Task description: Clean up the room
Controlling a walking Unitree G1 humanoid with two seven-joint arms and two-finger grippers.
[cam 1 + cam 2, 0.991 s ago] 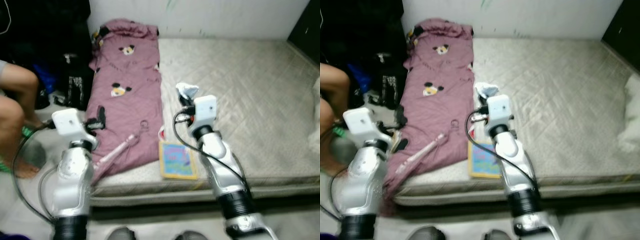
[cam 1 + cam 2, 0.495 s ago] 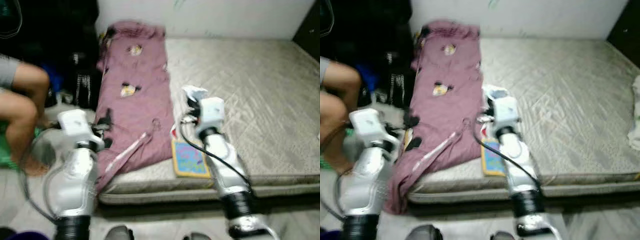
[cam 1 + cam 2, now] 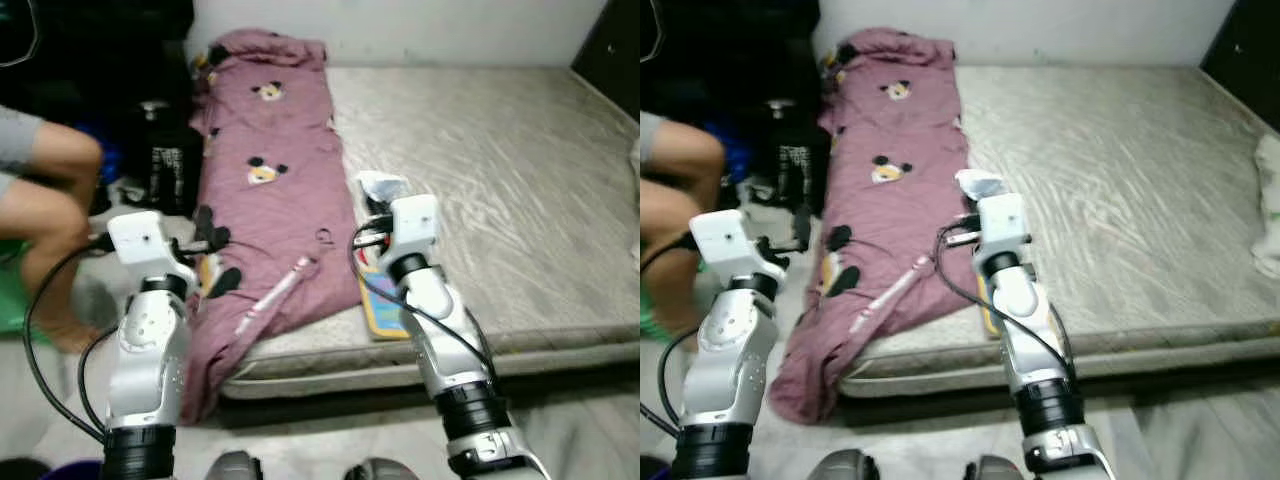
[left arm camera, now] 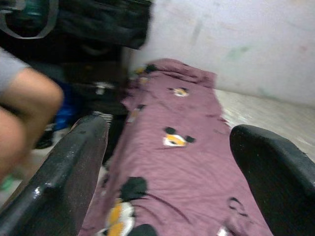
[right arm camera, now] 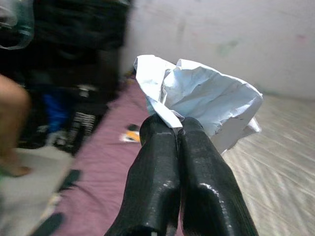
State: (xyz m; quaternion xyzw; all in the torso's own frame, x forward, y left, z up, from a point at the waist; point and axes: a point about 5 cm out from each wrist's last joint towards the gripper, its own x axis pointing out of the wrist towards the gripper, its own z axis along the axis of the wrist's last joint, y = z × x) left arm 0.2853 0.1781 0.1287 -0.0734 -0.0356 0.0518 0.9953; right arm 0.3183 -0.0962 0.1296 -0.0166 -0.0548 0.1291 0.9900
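Note:
A crumpled white paper (image 5: 206, 101) is pinched in my right gripper (image 5: 172, 125), whose black fingers are shut on its lower edge. In the eye views the paper (image 3: 380, 185) is held above the near left part of the mattress (image 3: 500, 150), beside a mauve blanket (image 3: 265, 190) with cartoon mouse prints. My left gripper (image 4: 167, 129) is open with nothing between its fingers. It hovers by the blanket's left edge (image 3: 205, 240), off the side of the bed.
A colourful flat book (image 3: 380, 305) lies at the mattress's near edge under my right arm. A person's bare leg (image 3: 50, 190) and dark bags (image 3: 165, 165) are on the floor to the left. A white cloth (image 3: 1268, 200) sits at the bed's far right.
The camera has shifted and the picture has sharpened. The right gripper still holds the paper and the left stays open, both in about the same pose.

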